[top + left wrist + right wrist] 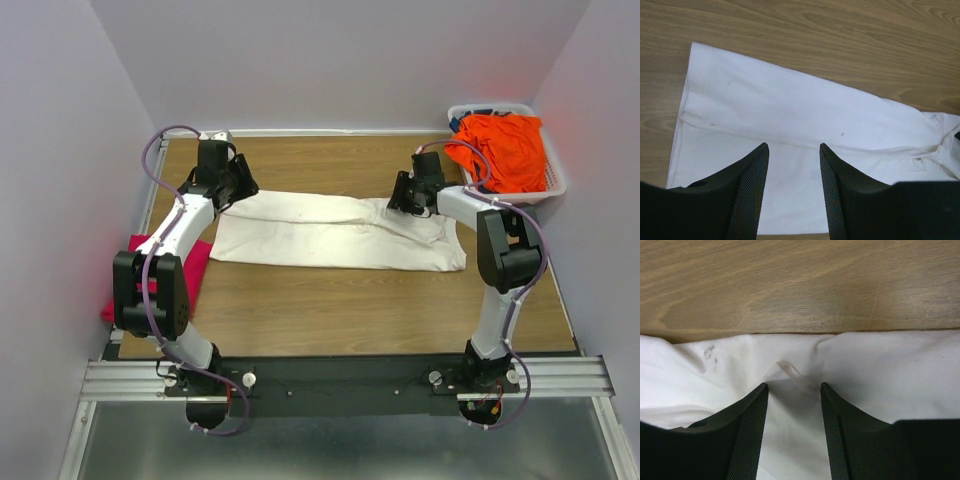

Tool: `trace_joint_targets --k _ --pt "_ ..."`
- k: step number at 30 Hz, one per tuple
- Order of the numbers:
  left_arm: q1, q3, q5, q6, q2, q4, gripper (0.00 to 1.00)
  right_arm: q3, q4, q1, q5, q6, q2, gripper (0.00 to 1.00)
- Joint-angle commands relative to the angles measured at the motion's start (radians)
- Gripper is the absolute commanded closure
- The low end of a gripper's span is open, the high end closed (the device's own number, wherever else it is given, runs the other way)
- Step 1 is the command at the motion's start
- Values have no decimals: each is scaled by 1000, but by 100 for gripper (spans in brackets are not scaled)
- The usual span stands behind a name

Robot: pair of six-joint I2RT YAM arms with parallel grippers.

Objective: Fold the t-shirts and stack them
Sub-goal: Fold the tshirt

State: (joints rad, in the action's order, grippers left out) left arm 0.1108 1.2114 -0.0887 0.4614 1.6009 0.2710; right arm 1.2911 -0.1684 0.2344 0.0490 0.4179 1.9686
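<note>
Cream-white t-shirt (340, 235) lies under both tools. The left tool (792, 147) hangs over its left end, fingers apart and gripping nothing. The right tool (792, 387), also released, straddles a small pucker near its far edge. The shirt stretches across the table (350, 310). A magenta-pink t-shirt (195, 262) lies at the table's left edge, and an orange t-shirt (510, 150) fills the basket (555, 187) at far right.

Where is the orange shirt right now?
In the top view, the orange shirt lies bunched in the white basket at the far right corner of the table.
</note>
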Motion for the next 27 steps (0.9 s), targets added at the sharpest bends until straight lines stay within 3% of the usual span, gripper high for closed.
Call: trace_joint_targets --k 1,4,7,11,27 --pt "0 -21 -51 -27 -7 -7 47 -3 -14 3 -17 -22 12 47" --pt "0 -29 -57 -27 -2 -13 47 -16 -14 5 -18 -22 6 54" --pt "1 -32 -57 -27 1 -15 48 -30 -16 8 -11 -11 -10 76" --pt "1 -36 -56 -27 2 -15 48 -41 -16 8 28 -4 -34 89" --pt "1 -47 -59 -26 10 -21 48 -188 -28 34 133 39 -231 89"
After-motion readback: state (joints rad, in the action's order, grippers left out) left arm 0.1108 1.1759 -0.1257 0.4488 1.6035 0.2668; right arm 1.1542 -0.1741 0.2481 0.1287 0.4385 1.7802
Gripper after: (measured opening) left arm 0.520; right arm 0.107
